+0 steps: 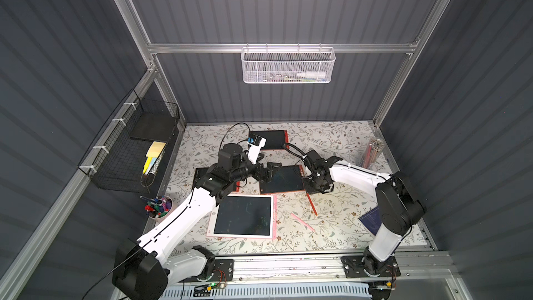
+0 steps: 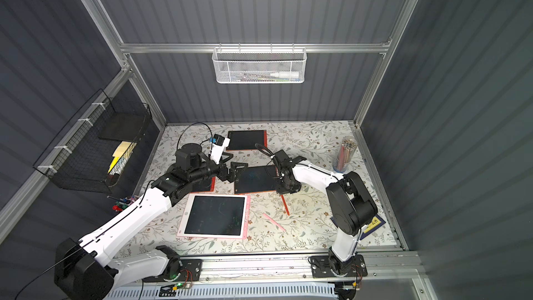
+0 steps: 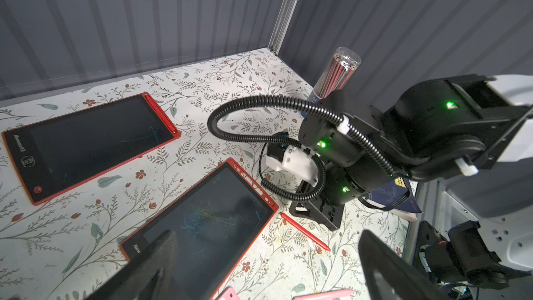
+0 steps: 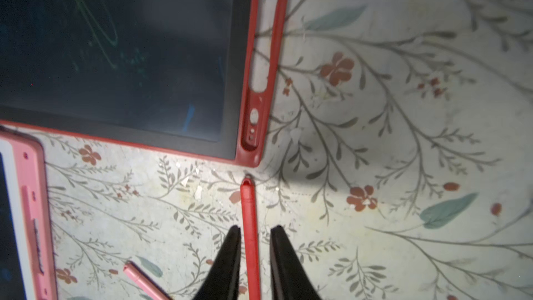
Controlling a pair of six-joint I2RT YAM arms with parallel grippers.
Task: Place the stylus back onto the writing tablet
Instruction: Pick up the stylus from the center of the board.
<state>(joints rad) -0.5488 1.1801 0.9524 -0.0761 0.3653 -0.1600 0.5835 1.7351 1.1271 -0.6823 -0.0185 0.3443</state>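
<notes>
A red stylus [image 4: 249, 226] lies flat on the floral table, its end just short of the corner of the middle red writing tablet [image 4: 115, 53]. The tablet's side slot [image 4: 259, 62] has no stylus in it. My right gripper [image 4: 253, 227] points down and straddles the stylus, jaws slightly apart, with a gap showing on one side: open. In both top views it stands at the tablet's near right corner [image 1: 317, 190] [image 2: 284, 191], the stylus [image 1: 312, 204] [image 2: 285, 204] running toward the front. My left gripper [image 1: 271, 170] [image 3: 268, 233] hovers wide open and holding nothing over the tablet's [image 1: 284, 180] left edge.
A pink-framed tablet [image 1: 243, 217] lies in front with a pink stylus [image 1: 302, 222] to its right. Another red tablet [image 1: 271, 139] lies at the back, a third [image 1: 202, 177] under the left arm. A pencil tube [image 1: 372, 152], marker cup [image 1: 158, 207] and blue booklet [image 1: 372, 220] stand round the edges.
</notes>
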